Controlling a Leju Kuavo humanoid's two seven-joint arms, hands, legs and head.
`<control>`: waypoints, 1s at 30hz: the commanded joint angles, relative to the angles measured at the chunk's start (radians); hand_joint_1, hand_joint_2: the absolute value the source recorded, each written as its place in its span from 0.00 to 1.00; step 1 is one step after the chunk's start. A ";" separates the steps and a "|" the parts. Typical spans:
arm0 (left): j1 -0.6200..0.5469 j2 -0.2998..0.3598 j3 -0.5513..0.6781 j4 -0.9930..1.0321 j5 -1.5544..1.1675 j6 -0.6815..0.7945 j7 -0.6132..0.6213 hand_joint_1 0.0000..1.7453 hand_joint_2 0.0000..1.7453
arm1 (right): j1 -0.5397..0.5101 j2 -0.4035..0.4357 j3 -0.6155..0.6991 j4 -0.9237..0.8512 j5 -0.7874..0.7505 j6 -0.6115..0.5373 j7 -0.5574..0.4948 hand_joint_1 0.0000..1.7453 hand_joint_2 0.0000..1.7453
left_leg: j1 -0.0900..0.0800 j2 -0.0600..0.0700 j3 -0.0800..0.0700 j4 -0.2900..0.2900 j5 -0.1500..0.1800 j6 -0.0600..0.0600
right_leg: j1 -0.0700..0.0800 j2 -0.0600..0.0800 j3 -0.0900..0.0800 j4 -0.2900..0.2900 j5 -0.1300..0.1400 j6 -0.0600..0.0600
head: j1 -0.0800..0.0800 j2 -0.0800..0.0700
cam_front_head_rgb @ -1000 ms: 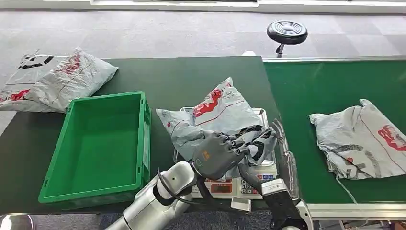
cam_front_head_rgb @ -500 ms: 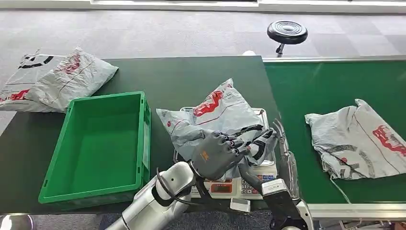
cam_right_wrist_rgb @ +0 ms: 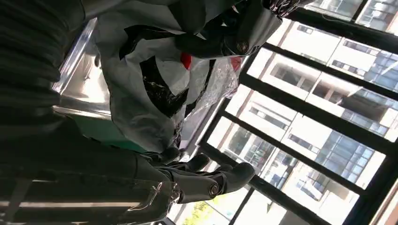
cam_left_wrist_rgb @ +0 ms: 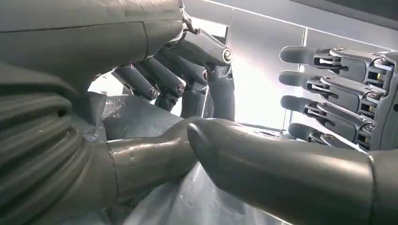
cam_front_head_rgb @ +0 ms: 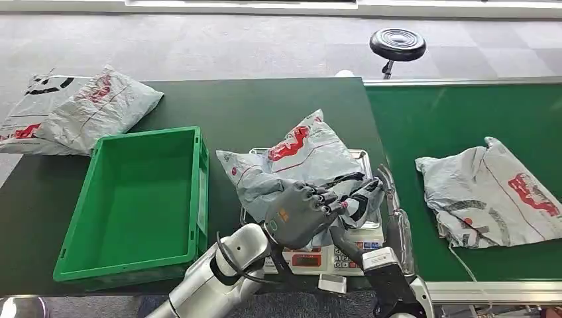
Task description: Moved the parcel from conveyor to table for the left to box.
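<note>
A grey parcel with red print (cam_front_head_rgb: 311, 159) lies crumpled on the steel pan of a weighing scale (cam_front_head_rgb: 325, 255) at the table's near edge. My left hand (cam_front_head_rgb: 299, 213) sits on the parcel's near side, fingers curled down into the film (cam_left_wrist_rgb: 141, 122). Just to its right, my right hand (cam_front_head_rgb: 358, 199) is open beside the parcel's near right corner, with fingers (cam_right_wrist_rgb: 225, 42) straight. The two hands almost touch; the right hand's fingers (cam_left_wrist_rgb: 338, 89) face my left thumb.
An empty green crate (cam_front_head_rgb: 83, 199) stands left of the scale. Two more parcels (cam_front_head_rgb: 86, 109) lie at the table's far left corner. Another grey parcel (cam_front_head_rgb: 490, 192) rides the green conveyor (cam_front_head_rgb: 450, 119) on the right. A black stool (cam_front_head_rgb: 397, 45) stands beyond.
The parcel on the conveyor has slid left, toward the table. Both hands and the parcel on the scale have stayed put.
</note>
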State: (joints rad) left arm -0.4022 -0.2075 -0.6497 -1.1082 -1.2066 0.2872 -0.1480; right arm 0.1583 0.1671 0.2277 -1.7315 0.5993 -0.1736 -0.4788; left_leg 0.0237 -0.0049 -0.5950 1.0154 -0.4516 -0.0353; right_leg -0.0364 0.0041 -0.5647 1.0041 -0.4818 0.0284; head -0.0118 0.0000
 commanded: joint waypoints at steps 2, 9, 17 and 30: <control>0.203 0.095 1.086 -0.681 -0.287 0.411 -0.129 1.00 1.00 | 0.152 0.028 -0.294 -0.068 0.034 -0.274 0.022 0.00 1.00 | 0.001 0.012 -0.002 0.000 -0.002 0.000 | 0.001 0.011 -0.004 0.003 0.002 -0.003 | 0.000 0.000; 0.198 0.044 1.061 -0.698 -0.352 0.411 -0.111 1.00 1.00 | 0.140 0.041 -0.281 -0.064 0.043 -0.270 0.023 0.00 1.00 | 0.002 0.016 0.010 -0.005 -0.007 -0.005 | 0.002 0.012 -0.001 0.001 -0.005 -0.009 | 0.000 0.000; 0.220 0.069 1.010 -0.707 -0.364 0.411 -0.053 1.00 1.00 | 0.132 0.055 -0.297 -0.068 0.056 -0.267 0.022 0.00 1.00 | 0.002 0.010 0.009 -0.005 -0.005 -0.003 | 0.002 0.008 0.003 0.001 -0.005 -0.009 | 0.000 0.000; 0.255 0.090 0.994 -0.667 -0.364 0.411 -0.051 1.00 1.00 | 0.141 0.069 -0.314 -0.069 0.064 -0.236 0.002 0.00 1.00 | 0.002 0.007 0.010 -0.006 -0.004 -0.003 | 0.003 0.005 0.004 0.000 -0.004 -0.009 | 0.000 0.000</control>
State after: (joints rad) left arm -0.1658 -0.1244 0.3208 -1.8235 -1.5008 0.7057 -0.1835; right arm 0.3085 0.2197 -0.0431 -1.8116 0.6630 -0.4238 -0.4688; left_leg 0.0256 0.0024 -0.5872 1.0113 -0.4563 -0.0414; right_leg -0.0345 0.0105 -0.5633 1.0067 -0.4872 0.0221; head -0.0122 0.0000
